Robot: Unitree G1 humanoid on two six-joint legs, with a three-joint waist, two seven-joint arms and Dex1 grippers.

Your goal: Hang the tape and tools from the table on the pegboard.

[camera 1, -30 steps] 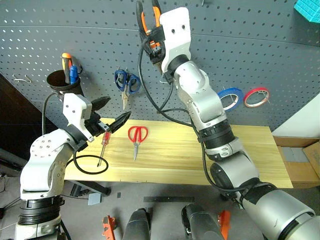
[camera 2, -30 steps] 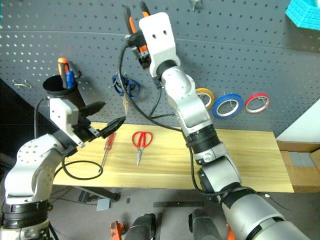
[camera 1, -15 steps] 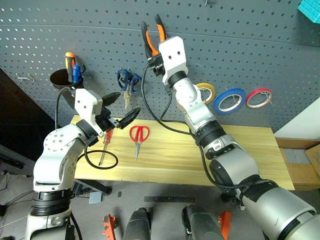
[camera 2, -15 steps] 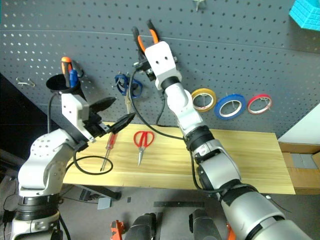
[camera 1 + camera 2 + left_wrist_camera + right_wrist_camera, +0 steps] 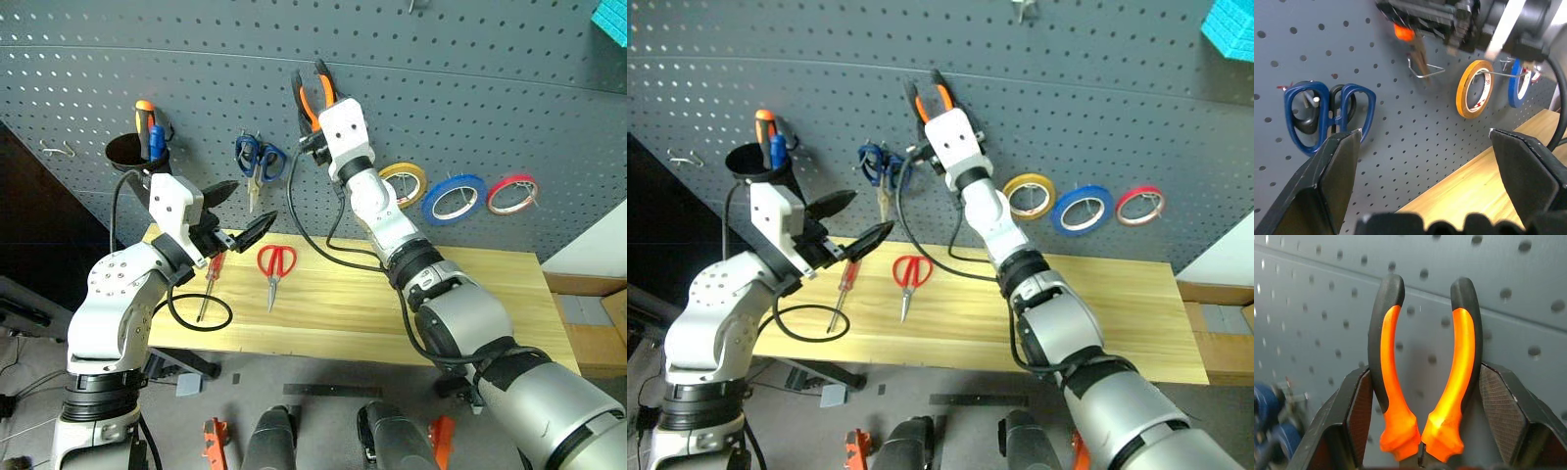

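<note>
The pegboard (image 5: 490, 88) fills the wall, blue tape (image 5: 453, 198) already on its hook. On the desk (image 5: 490, 294) lie the red scissors (image 5: 273, 266) and screwdriver (image 5: 209, 284), below my wide-open, empty left gripper (image 5: 238, 213). My right gripper (image 5: 1422, 396) clamps the pliers (image 5: 1425, 367), handles up against the board, I judge ready for hooking.
</note>
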